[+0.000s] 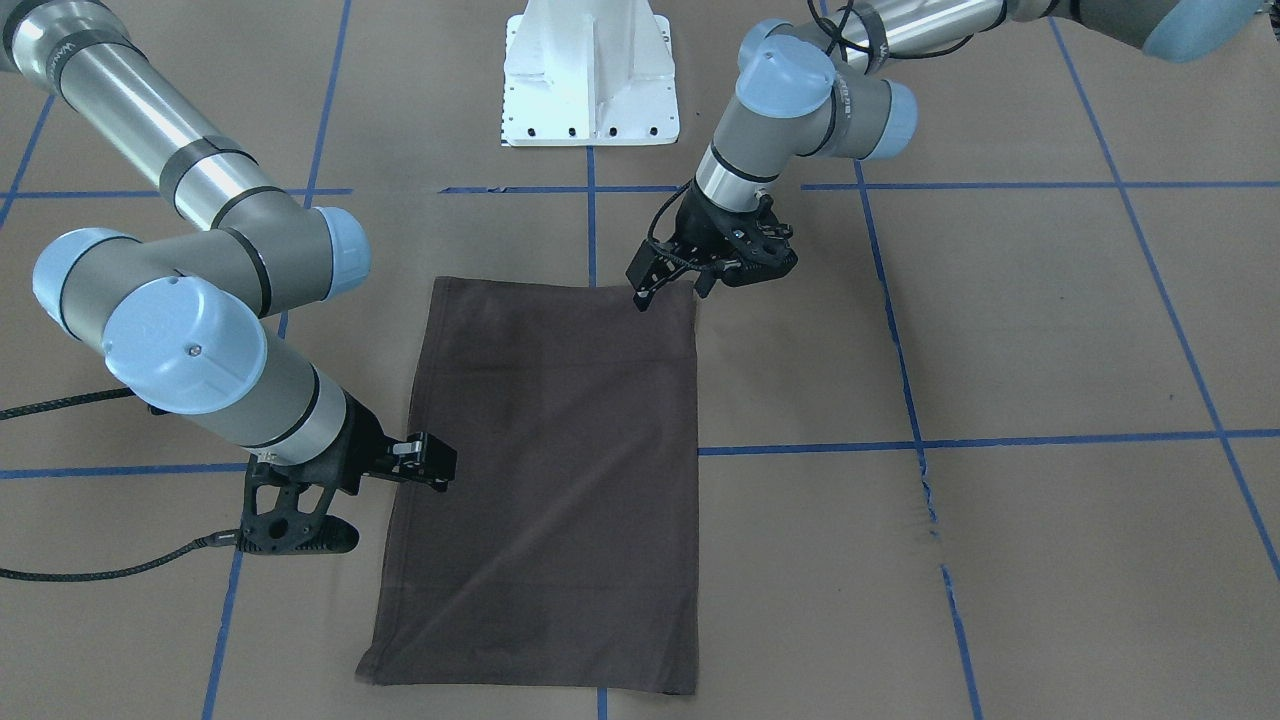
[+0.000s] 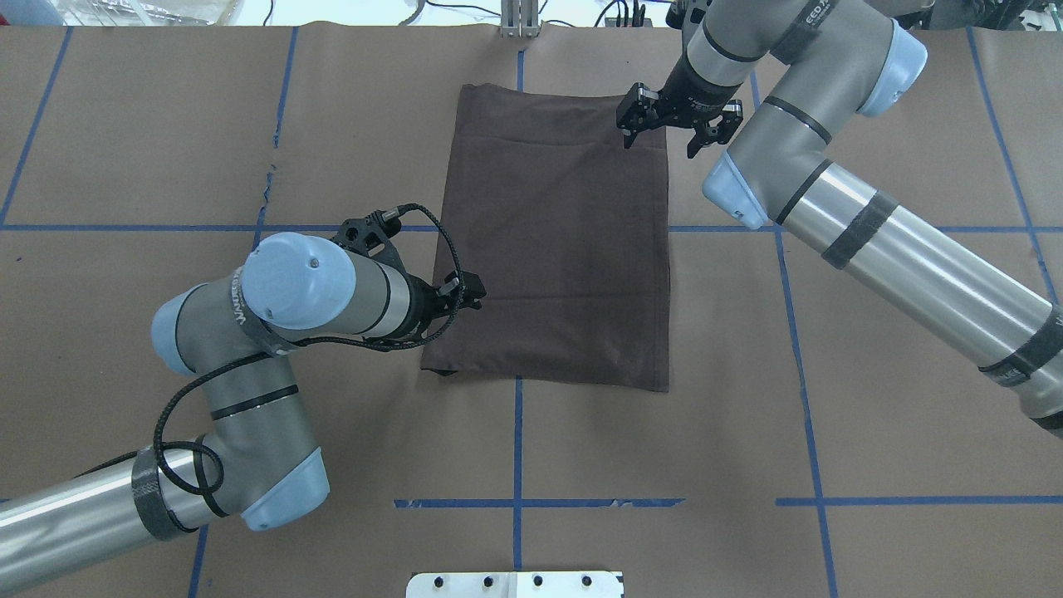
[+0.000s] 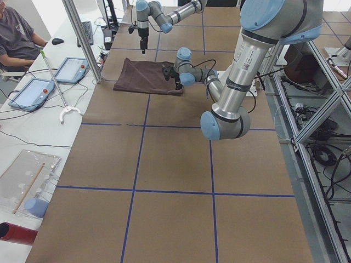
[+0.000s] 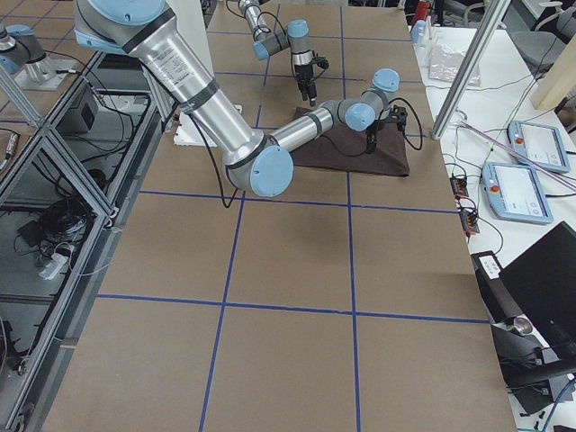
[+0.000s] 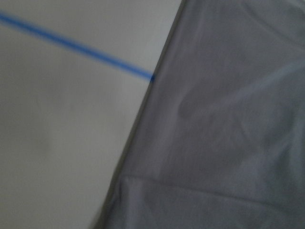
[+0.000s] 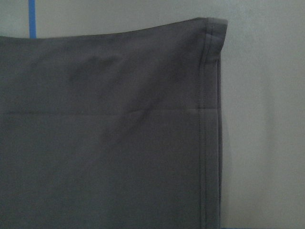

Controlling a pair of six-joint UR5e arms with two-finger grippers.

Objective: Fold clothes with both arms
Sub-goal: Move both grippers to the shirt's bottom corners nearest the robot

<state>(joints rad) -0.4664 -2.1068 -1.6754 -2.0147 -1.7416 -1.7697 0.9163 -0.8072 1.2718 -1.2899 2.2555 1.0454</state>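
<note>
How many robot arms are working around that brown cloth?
2. The left arm is at the near left edge of the T-shirt; the right arm hangs by its far right corner. None seems hidden.

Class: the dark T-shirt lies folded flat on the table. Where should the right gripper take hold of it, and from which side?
Probably the far right corner of the T-shirt, along its stitched hem. It lies flat, so only an edge offers a bite. The open right gripper, which hangs above that corner, should come straight down and pinch from the outer side.
</note>
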